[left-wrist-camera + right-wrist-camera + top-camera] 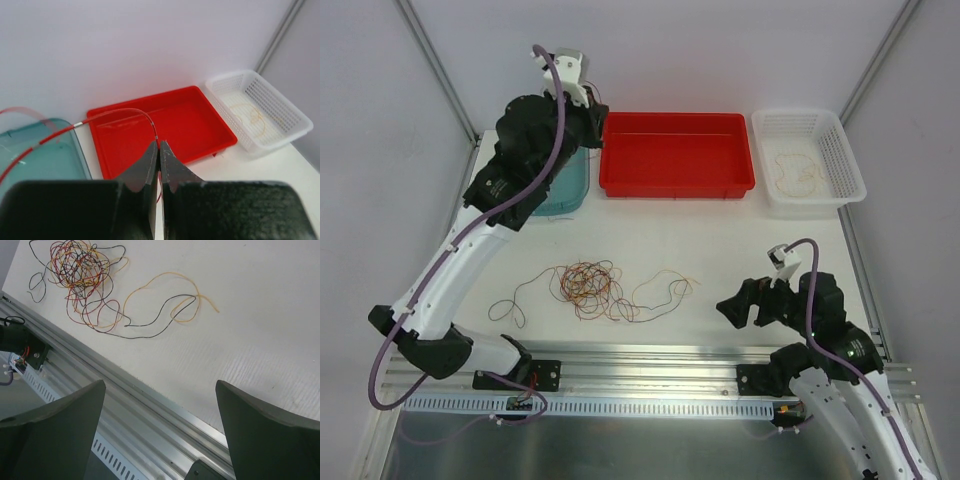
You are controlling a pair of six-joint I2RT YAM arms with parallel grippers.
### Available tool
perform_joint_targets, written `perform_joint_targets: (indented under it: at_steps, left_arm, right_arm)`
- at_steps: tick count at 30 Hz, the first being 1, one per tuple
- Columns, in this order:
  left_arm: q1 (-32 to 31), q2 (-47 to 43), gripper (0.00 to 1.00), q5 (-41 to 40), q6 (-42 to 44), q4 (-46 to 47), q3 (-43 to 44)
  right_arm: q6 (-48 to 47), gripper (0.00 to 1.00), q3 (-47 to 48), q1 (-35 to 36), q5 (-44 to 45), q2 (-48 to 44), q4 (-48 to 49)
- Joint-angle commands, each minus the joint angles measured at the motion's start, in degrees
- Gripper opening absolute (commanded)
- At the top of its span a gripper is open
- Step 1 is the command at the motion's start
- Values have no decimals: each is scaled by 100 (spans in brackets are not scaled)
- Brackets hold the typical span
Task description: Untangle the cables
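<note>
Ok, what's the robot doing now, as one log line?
left fingers: shut on red cable, up by teal bin | right fingers: open, nothing held | cable tangle: on table | white basket: yellow cable inside

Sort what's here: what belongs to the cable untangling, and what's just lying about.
Job: cable tangle; red cable pinched in left gripper; pale cable in white basket; open right gripper.
Lying about: red tray; teal bin, though either may take sorted cables.

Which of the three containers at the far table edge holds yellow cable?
The white mesh basket, rightmost: yellow cable loops lie on its floor. Neither the red tray nor the teal bin shows yellow.
</note>
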Motion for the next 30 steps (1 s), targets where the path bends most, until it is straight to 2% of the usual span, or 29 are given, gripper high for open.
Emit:
perform_joint_targets:
  at_steps: [1,7,17,30]
  left_arm:
    - [444,198,0,233,271,-2,505]
    - [1251,645,0,268,640,-2,1173]
    - [2456,1850,0,848,431,-2,2220]
    - [3134,3703,0,1235,43,6,1368]
  right_arm:
    - [86,97,-51,31,-524,34,180]
    - [33,97,-60,22,-648,193,197]
    - [130,97,-51,22,-762,289,22]
    - [139,97,-69,31,-762,412,-13]
